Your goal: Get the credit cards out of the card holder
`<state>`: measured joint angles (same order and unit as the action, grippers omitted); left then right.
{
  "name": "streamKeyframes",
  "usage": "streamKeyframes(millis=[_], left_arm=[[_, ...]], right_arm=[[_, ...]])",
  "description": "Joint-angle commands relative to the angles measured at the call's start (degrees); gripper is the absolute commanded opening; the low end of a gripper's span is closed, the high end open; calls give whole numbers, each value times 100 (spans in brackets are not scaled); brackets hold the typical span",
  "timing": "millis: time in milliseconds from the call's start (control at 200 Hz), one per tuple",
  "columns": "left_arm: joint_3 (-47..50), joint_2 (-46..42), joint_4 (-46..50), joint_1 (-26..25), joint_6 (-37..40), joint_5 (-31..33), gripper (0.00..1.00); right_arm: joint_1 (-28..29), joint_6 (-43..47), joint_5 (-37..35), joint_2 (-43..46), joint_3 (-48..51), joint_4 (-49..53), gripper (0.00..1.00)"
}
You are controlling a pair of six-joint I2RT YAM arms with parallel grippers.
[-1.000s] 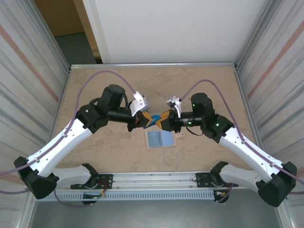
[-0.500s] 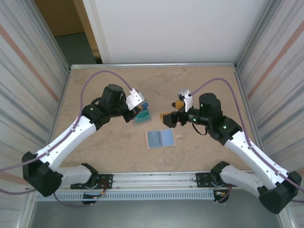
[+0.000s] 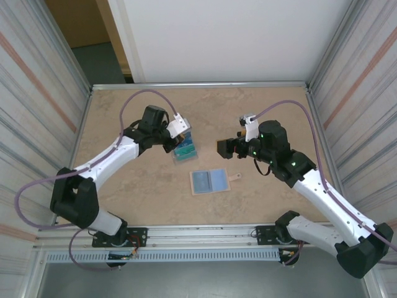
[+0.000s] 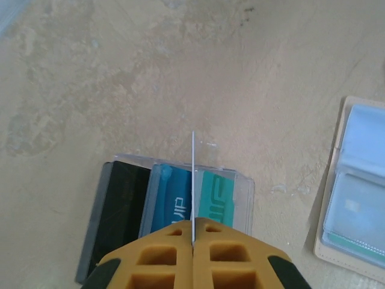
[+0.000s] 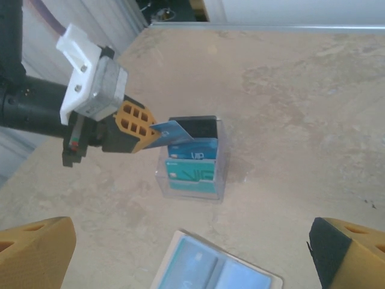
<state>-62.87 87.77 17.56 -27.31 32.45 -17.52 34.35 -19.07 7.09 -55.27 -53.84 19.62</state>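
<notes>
Blue card [image 5: 172, 130], pinched by its edge in my left fingers [image 5: 133, 123], could twist and miss the pile [image 5: 191, 171]; right fingers [image 5: 36, 253] released.

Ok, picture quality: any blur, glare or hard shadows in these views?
Top external: even light, sharp, faint shadows under the arms. Left wrist: left pincer slightly soft up close, table crisp. Right wrist: its own fingertips blurred in the corners; card stack sharp, with a soft shadow.

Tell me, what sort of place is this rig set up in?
Probably a lab test cell rather than a home or shop: a beige tabletop walled by striped panels and a white board, with a mounting rail along its near edge.
</notes>
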Motion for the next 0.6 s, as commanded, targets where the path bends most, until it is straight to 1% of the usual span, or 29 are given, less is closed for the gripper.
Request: streamKeyframes(millis=[0, 331, 596], left_arm=[[-124, 264, -111, 61, 243, -151, 0], [-365, 920, -131, 206, 419, -146, 0], [-537, 1217, -81, 294, 538, -226, 0]], right_arm=[[-43, -199, -316, 96, -121, 43, 99], [-61, -378, -500, 431, 75, 34, 99], [-72, -466, -494, 404, 137, 19, 99]])
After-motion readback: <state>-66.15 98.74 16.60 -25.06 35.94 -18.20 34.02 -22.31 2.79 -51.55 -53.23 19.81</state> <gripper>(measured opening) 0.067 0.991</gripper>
